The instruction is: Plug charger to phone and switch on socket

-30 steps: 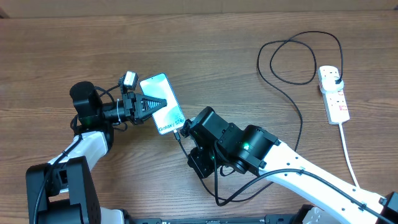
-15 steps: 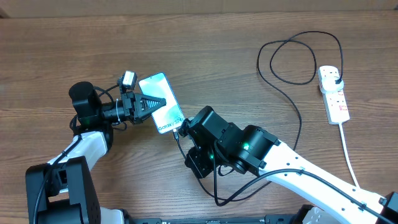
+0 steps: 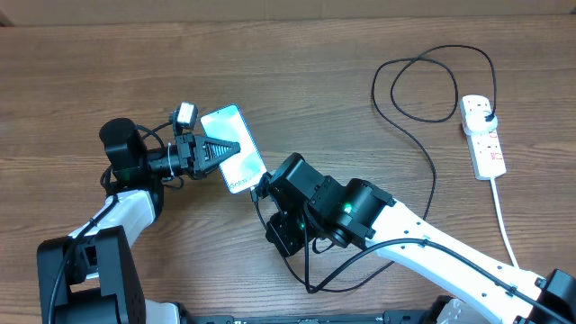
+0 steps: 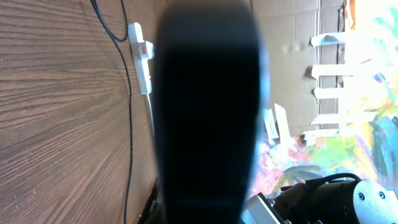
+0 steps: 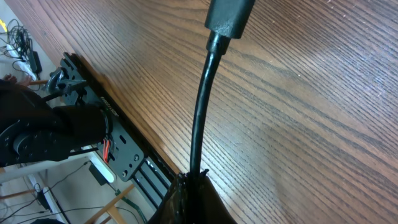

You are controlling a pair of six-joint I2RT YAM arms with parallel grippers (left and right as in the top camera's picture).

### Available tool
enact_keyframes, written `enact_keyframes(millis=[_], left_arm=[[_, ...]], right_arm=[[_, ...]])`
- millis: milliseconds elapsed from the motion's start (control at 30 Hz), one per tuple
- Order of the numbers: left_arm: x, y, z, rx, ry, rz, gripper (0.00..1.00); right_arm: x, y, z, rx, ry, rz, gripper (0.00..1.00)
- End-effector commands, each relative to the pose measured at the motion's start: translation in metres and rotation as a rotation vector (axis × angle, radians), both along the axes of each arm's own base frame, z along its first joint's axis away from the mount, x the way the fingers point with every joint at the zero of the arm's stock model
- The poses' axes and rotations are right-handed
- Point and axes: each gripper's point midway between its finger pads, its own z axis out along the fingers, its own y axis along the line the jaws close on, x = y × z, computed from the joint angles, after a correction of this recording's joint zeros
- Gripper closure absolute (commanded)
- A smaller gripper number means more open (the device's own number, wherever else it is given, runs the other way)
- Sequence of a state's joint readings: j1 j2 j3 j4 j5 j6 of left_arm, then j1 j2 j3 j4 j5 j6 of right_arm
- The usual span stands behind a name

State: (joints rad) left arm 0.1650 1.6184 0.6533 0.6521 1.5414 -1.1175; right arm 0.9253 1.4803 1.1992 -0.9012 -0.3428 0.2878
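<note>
The phone (image 3: 234,147), its screen glowing light blue, is held tilted above the table by my left gripper (image 3: 220,149), which is shut on it. In the left wrist view the phone (image 4: 208,112) is a dark shape blocking the middle. My right gripper (image 3: 263,189) is shut on the charger cable (image 5: 198,124) just behind its connector tip (image 5: 229,15), right at the phone's bottom edge. The charger (image 3: 435,175) runs in loops to its white plug (image 3: 486,112), seated in the white socket (image 3: 481,135) at the far right. The socket also shows in the left wrist view (image 4: 142,59).
The socket's thick white cord (image 3: 506,225) runs toward the front right edge. A slack loop of the charger lies under my right arm (image 3: 310,286). The table's front edge and the arm's base rail (image 5: 118,137) are close below my right gripper.
My right arm has shifted slightly left, bringing the connector closer to the phone's bottom edge. The left arm and the phone have not moved.
</note>
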Motion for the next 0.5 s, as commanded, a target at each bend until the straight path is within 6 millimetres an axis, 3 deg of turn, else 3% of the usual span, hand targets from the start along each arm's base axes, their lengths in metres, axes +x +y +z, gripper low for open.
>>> enact_keyframes(millis=[0,467], left_arm=[[-0.0037,-0.0012,0.0072,0.005,-0.094,-0.039,0.96],[-0.0036,-0.0012,0.0072,0.01,-0.125,-0.039,0.96]], right_arm=[[0.0035,0.0024,0.0033,0.011,-0.016,-0.006,0.96],[0.0038,-0.0022,0.01,0.012,-0.038,-0.015,0.96]])
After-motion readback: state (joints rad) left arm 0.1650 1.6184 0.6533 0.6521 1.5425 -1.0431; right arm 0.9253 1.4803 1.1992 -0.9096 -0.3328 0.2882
